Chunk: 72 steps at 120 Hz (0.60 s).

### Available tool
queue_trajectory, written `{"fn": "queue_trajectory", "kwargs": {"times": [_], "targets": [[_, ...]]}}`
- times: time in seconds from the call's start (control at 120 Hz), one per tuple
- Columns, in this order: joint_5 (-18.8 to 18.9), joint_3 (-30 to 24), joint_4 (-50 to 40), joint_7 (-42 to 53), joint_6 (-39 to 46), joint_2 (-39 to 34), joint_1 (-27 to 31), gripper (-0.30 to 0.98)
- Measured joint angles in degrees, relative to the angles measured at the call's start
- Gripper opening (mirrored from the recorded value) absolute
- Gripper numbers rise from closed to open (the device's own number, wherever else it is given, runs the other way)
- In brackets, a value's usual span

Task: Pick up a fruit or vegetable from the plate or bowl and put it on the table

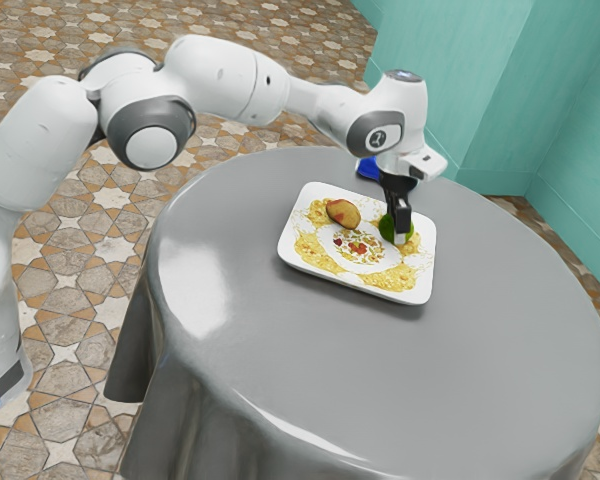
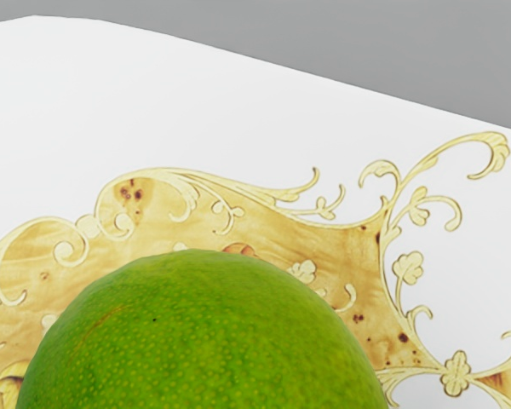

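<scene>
My arm [image 1: 220, 78] arches from the exterior view's left, its wrist [image 1: 395, 110] above the patterned plate [image 1: 422, 280] and my fingers [image 1: 403, 215] pointing down at the green fruit [image 1: 386, 228]. That fruit is on the plate, directly under my wrist; I cannot tell whether I am pinching it or spread around it. A reddish-yellow fruit [image 1: 344, 213] lies near it, and the plate rests on the grey surface [image 1: 380, 390].

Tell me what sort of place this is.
Probably a simulated dining room: there's a round, cloth-covered table, a decorated plate with green fruit, and a patterned tile floor.
</scene>
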Motion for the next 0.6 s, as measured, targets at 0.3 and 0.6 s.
{"fn": "queue_trajectory", "kwargs": {"times": [0.3,0.6], "targets": [[-2.2,0.0,-0.8,1.2,0.4,0.7,0.1,0.65],[-1.9,0.2,-0.8,0.6,2.8,-1.1,-0.5,0.21]]}}
